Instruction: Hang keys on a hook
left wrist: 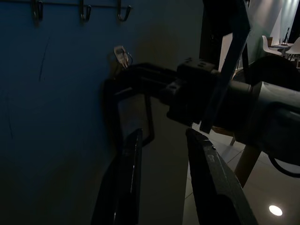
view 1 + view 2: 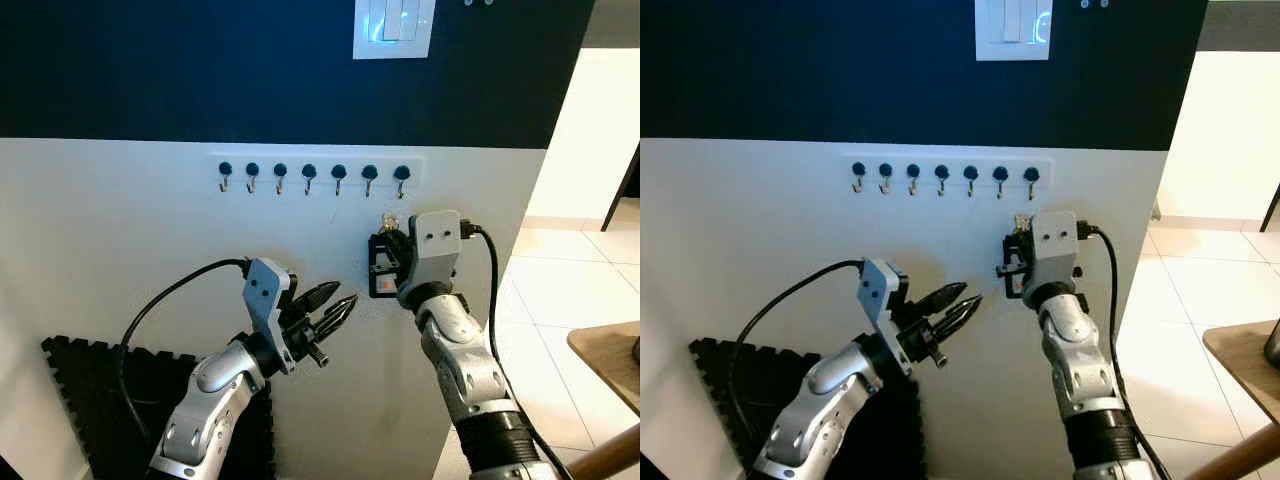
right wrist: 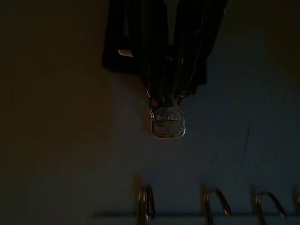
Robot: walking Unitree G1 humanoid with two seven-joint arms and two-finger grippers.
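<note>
While below the hooks, keys protrude from right pincer.

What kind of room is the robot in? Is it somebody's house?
Probably a home hallway or entryway. A row of key hooks is on the wall, with a light switch above and tiled floor beside; the right gripper holds keys.

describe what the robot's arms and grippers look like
Both arms are silver, jointed metal with black bands. Each wrist carries a pale grey plate with two dark screw holes. A black cable loops to each wrist. The left gripper and the right gripper each have two long black fingers.
</note>
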